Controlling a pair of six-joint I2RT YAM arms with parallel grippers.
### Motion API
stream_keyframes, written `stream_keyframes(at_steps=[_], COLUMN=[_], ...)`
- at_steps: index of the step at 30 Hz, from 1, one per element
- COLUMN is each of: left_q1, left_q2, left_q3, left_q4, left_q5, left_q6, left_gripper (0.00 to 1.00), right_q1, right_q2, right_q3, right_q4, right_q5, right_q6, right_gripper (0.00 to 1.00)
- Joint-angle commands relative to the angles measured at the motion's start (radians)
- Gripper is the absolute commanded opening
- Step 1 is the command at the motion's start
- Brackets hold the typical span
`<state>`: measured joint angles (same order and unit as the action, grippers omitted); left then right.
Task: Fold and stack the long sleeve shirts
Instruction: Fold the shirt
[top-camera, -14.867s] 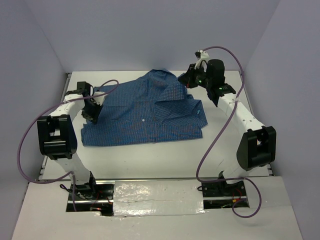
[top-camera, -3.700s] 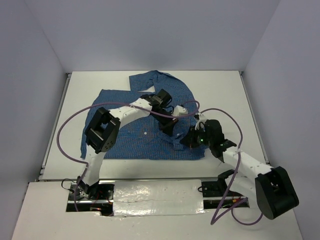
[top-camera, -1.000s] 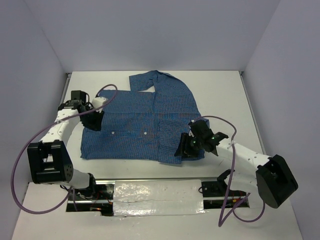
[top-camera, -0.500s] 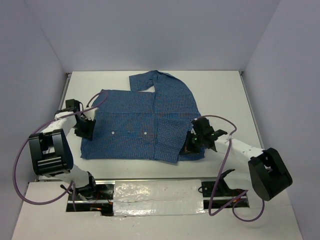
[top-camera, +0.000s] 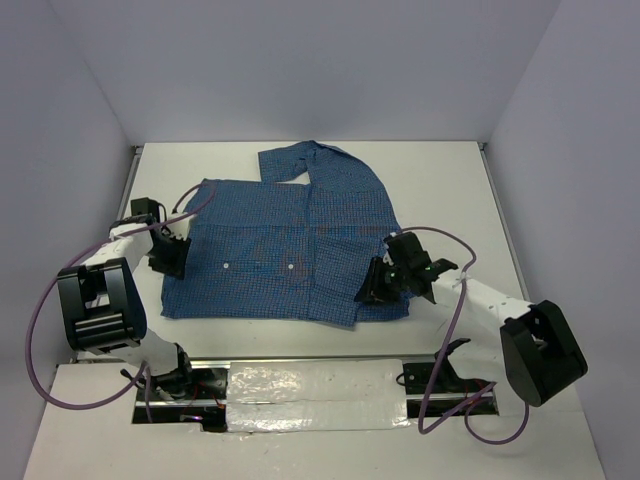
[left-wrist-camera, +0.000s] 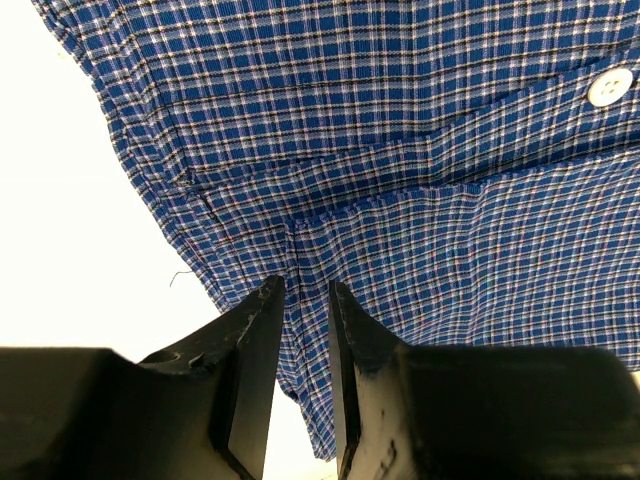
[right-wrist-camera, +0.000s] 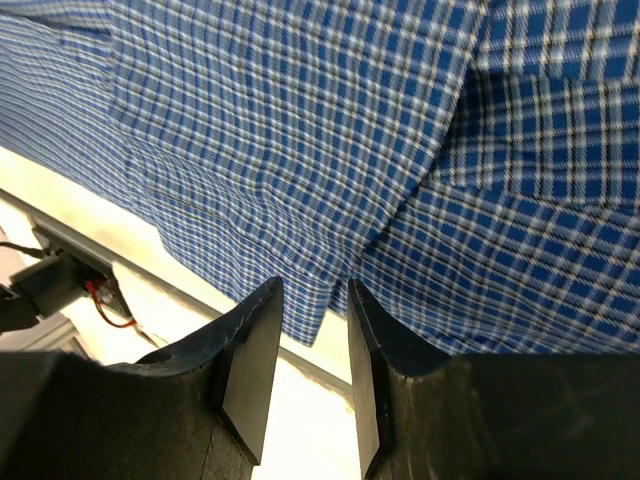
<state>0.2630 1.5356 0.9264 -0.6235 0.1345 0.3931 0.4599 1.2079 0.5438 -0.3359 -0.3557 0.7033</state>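
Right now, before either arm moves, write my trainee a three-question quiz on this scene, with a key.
1. True or false: the shirt hangs in the air, clear of the table.
2. The left fingers are part open over: A) the shirt's edge on the robot's left; B) its collar; C) a white button.
3. Fill in: the right fingers are open by the shirt's near-____ corner.
Key: 1 false; 2 A; 3 right.

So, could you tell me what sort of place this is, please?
Probably a robotics lab test cell, not a home: a white table boxed in by plain walls, cabled arms bolted at its near edge, and one blue checked shirt laid out.
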Motion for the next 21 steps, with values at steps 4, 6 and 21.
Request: stream_keyframes(at_steps=[4,6,21], left_q1=[-0.001,-0.001,-0.001], left_q2=[-0.017,-0.015,-0.028], left_q3=[-0.003,-0.012,-0.037], left_q4=[0.002,0.008,0.011], left_q5=[0.005,-0.001,-0.038], left_q6=[0.013,0.018,0.026], left_gripper=[0.37,0.37,0.37], right_q1=[-0.015,-0.020,-0.033], right_q2=[0.025,0.039,0.167], right_q3=[0.054,0.058,0.099], right_q4=[0.046,0.064,0.072], right_q5=[0.056,0.089,0.228], right_q6=[0.036,0.044,0.024], right_gripper=[0.43,0.44,0.04])
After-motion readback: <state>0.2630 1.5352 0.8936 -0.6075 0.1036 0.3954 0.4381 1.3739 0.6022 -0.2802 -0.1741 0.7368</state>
